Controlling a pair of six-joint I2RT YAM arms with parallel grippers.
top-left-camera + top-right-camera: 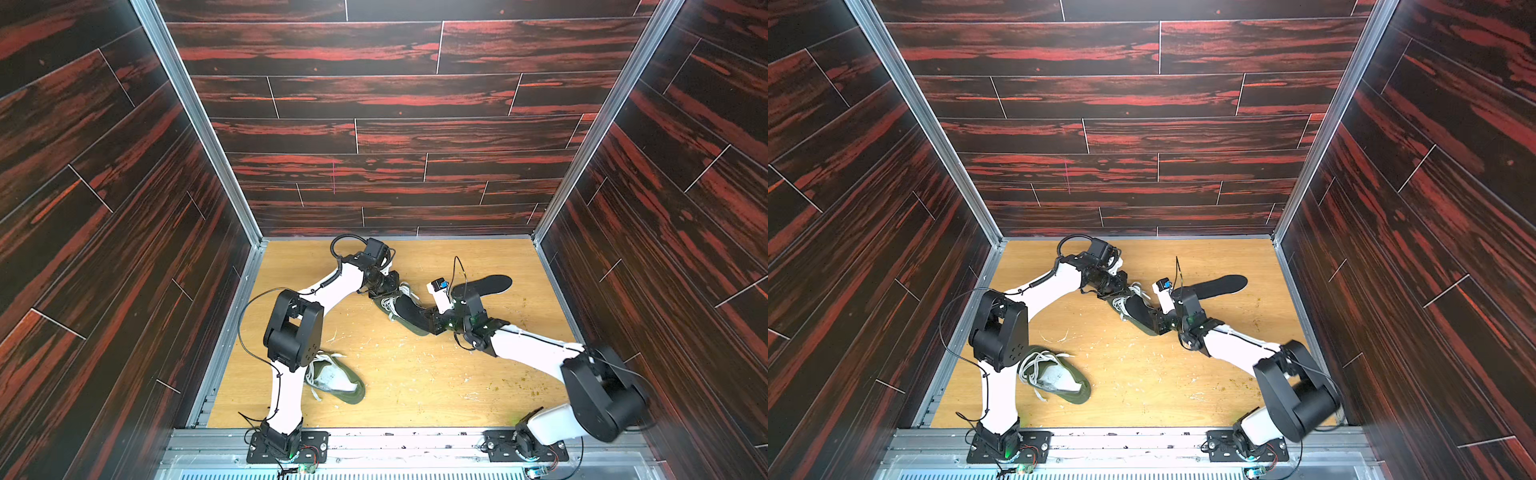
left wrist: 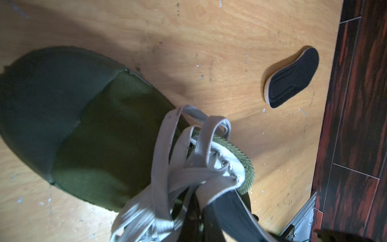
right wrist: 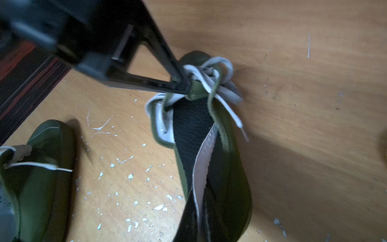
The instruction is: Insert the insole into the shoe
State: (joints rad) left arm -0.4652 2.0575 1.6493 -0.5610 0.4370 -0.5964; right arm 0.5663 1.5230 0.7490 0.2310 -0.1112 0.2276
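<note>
An olive green shoe [image 1: 414, 330] with white laces is held up above the middle back of the table, and its toe cap [image 2: 62, 117] fills the left wrist view. My left gripper [image 1: 384, 292] is shut on the shoe's tongue [image 3: 195, 91] among the laces, holding the opening up. A black insole [image 1: 409, 309] with a pale underside [image 3: 202, 163] runs twisted into the shoe's opening. My right gripper [image 1: 433, 322] is shut on the insole's heel end, which sticks out over the shoe's heel.
A second black insole [image 1: 490, 284] lies flat behind the right wrist, near the right wall. Another olive shoe [image 1: 336, 378] rests at the front left beside the left arm's elbow. White flecks dot the wooden table [image 1: 415, 382]. Dark walls close three sides.
</note>
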